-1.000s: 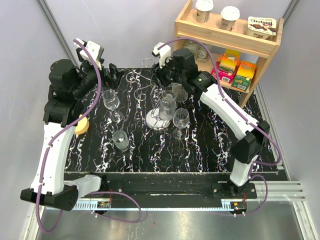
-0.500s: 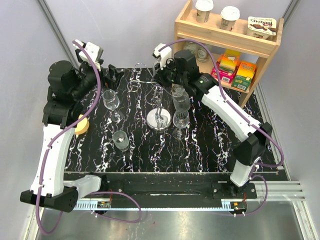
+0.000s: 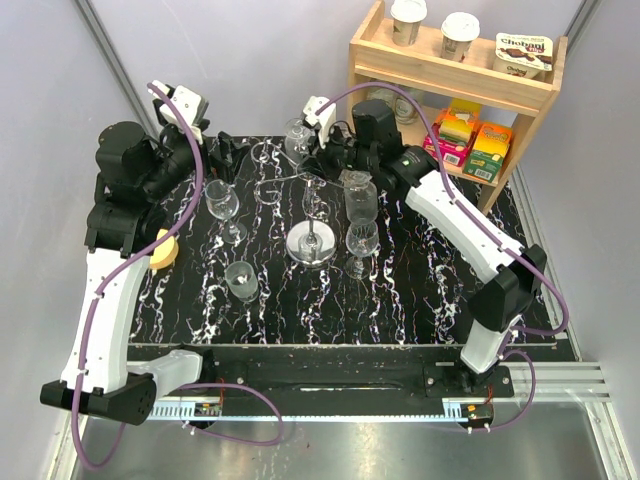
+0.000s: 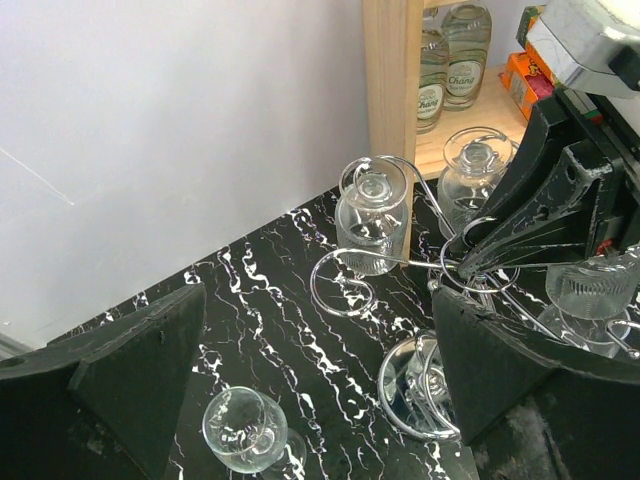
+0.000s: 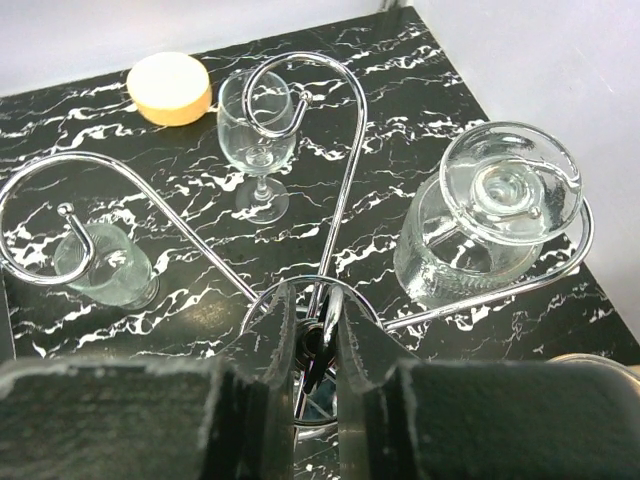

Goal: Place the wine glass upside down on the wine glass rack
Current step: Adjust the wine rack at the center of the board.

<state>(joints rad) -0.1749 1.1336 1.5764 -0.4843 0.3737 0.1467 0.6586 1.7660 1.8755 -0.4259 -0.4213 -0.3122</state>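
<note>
We find the right pincer (image 5: pixel 312 335) pinching the top loop of the wine glass rack (image 3: pixel 310 247) at frame centre. The left pincer (image 4: pixel 315 310) is spread wide. The wine glass (image 5: pixel 500 205) hangs inverted on a rack arm, right of frame.

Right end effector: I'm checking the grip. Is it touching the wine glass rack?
Touching. In the right wrist view the right end effector is pinched shut on the central wire of the wine glass rack.
</note>
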